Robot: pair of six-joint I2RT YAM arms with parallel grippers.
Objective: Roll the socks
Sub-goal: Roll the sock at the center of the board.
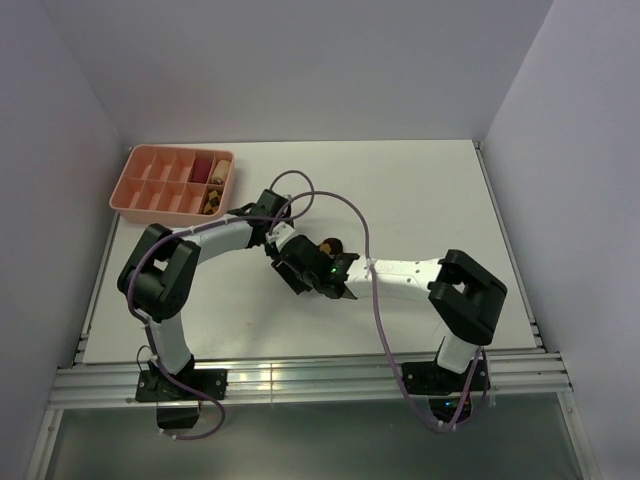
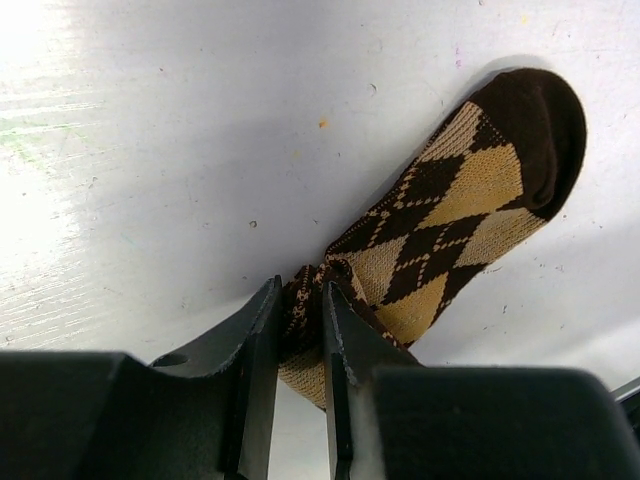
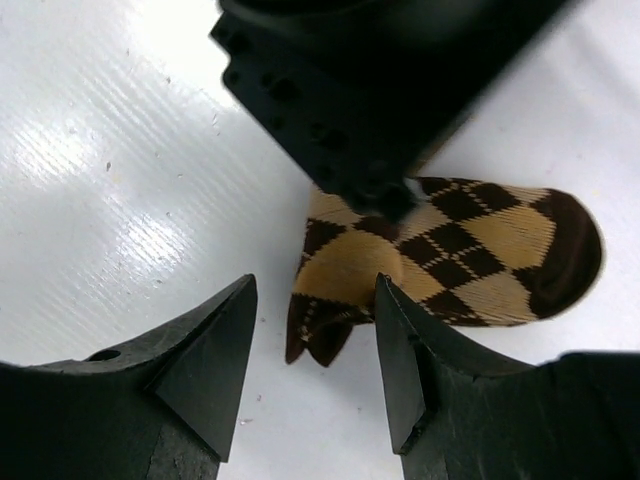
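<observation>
The dark brown and tan argyle socks (image 2: 455, 200) lie flat on the white table as one bundle (image 1: 328, 245), and I cannot tell the two apart. Their dark toe end points away from the left gripper. My left gripper (image 2: 300, 292) is shut on the bunched cuff end, with fabric pinched between its fingers. From the opposite side, my right gripper (image 3: 315, 325) stands open. A folded dark corner of the socks (image 3: 320, 325) lies on the table between its fingertips, touching neither. The left gripper's black body (image 3: 370, 90) hangs just above the socks in the right wrist view.
A pink compartment tray (image 1: 150, 188) sits at the table's back left, holding a reddish roll (image 1: 200, 167), a beige roll (image 1: 222, 168) and a darker patterned one (image 1: 213, 202). Both arms meet at mid-table, with a purple cable (image 1: 350, 215) looping over them.
</observation>
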